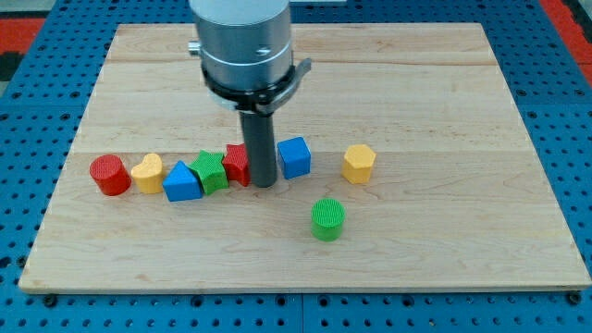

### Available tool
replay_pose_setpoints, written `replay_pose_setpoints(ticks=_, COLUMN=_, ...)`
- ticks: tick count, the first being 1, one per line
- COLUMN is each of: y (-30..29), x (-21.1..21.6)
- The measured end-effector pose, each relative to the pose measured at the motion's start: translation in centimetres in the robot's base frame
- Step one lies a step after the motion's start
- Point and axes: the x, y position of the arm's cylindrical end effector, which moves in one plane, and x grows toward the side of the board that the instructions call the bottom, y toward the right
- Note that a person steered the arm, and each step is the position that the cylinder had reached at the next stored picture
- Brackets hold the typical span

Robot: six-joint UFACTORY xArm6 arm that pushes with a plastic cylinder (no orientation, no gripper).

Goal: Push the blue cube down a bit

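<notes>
The blue cube [295,156] sits on the wooden board [444,102] a little right of centre. My tip [265,183] rests on the board just to the cube's left, between it and a red block [237,164] whose shape is partly hidden by the rod. The rod seems to touch or nearly touch both blocks.
A row runs to the view's left: green star [212,171], blue triangular block [182,182], yellow heart [147,173], red cylinder [110,175]. A yellow hexagonal block [359,163] lies right of the cube. A green cylinder [327,219] lies below it.
</notes>
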Motion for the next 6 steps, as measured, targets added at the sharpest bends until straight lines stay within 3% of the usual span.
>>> replay_pose_setpoints(ticks=3, y=7.2, x=-9.2)
replay_pose_setpoints(ticks=4, y=13.6, x=-9.9)
replay_pose_setpoints(ticks=5, y=14.3, x=-14.2)
replay_pose_setpoints(ticks=6, y=6.5, x=-13.9)
